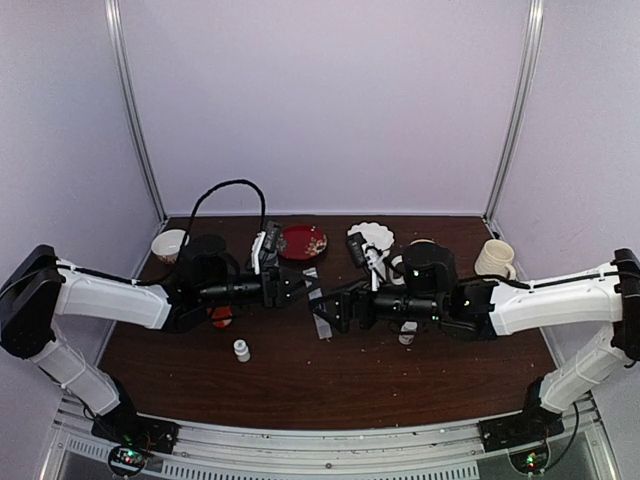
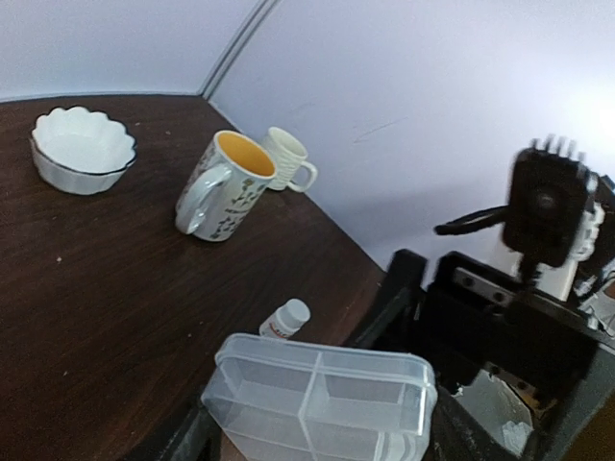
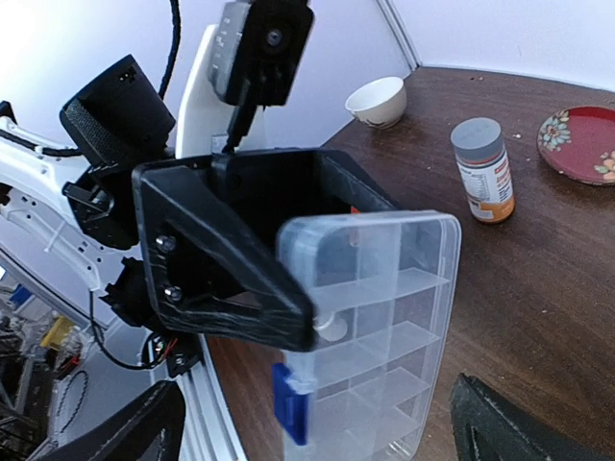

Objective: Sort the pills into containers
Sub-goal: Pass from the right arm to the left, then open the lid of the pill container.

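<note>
Two left fingers (image 3: 226, 283) clamp the pill box (image 3: 384, 317) between spread right fingers (image 3: 509, 427).

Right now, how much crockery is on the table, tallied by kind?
Bowls: 2 (scalloped white bowl, small plain bowl)
Mugs: 2 (patterned mug, cream mug)
Plates: 1 (red plate)
Total: 5
</note>
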`<action>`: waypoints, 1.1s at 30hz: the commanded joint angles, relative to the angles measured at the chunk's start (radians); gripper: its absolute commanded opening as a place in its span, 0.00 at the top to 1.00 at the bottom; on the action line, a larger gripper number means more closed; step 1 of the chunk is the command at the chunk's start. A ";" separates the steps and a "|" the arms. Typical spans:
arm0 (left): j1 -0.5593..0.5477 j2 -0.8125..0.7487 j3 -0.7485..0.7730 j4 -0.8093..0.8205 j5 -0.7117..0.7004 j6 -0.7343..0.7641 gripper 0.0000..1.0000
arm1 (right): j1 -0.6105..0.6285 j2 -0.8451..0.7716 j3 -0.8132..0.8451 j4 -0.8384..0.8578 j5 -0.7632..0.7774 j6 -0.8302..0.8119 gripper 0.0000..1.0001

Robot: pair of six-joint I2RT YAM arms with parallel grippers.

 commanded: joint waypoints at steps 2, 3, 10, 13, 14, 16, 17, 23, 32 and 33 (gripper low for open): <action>-0.018 -0.063 0.051 -0.188 -0.191 0.052 0.65 | 0.087 -0.015 0.147 -0.325 0.374 -0.085 0.06; -0.018 -0.065 0.054 -0.196 -0.201 0.054 0.65 | 0.099 -0.009 0.162 -0.351 0.417 -0.073 0.10; -0.026 -0.063 0.070 -0.226 -0.219 0.067 0.65 | 0.128 0.040 0.207 -0.410 0.526 -0.034 0.29; -0.027 -0.060 0.064 -0.222 -0.216 0.064 0.65 | 0.135 0.075 0.228 -0.421 0.507 -0.041 0.32; -0.028 -0.058 0.065 -0.220 -0.214 0.063 0.65 | 0.138 0.084 0.242 -0.425 0.500 -0.043 0.32; -0.028 -0.058 0.067 -0.222 -0.213 0.067 0.65 | 0.146 0.102 0.264 -0.437 0.499 -0.055 0.32; -0.029 -0.058 0.068 -0.222 -0.213 0.066 0.65 | 0.149 0.109 0.277 -0.445 0.503 -0.062 0.32; -0.031 -0.061 0.067 -0.225 -0.212 0.069 0.65 | 0.154 0.154 0.327 -0.479 0.501 -0.071 0.32; -0.035 -0.066 0.062 -0.232 -0.222 0.067 0.65 | 0.154 0.178 0.350 -0.541 0.572 -0.041 0.52; -0.035 -0.067 0.061 -0.234 -0.225 0.065 0.65 | 0.155 0.177 0.350 -0.548 0.580 -0.038 0.53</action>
